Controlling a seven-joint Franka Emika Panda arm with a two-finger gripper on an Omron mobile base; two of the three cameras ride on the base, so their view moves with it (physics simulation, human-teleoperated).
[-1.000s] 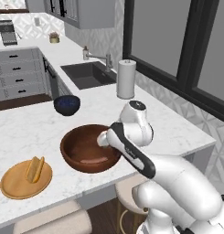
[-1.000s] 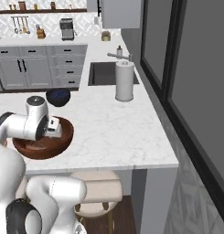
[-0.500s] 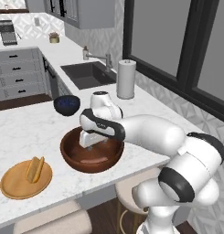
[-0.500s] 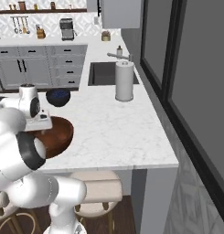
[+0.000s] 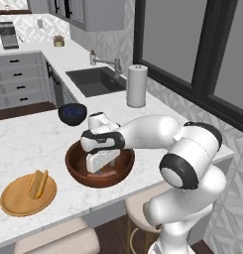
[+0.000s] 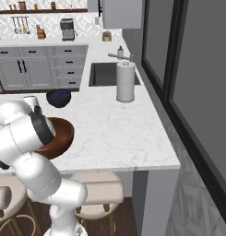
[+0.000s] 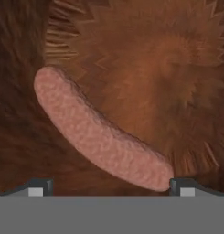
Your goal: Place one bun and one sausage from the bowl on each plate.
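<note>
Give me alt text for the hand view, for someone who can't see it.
A pinkish sausage lies diagonally on the dark wooden floor of the bowl, running from upper left to lower right. The gripper is open, its two dark finger tips at the bottom edge; the sausage's lower end sits close beside the right-hand tip, in the gap between them.

A pinkish-brown speckled sausage (image 7: 99,131) lies in the dark reddish-brown wood-grained bowl (image 5: 99,174); the golden-tan bun (image 5: 37,183) sits on an orange-tan plate (image 5: 14,203); the counter (image 5: 29,141) is white marble.
</note>
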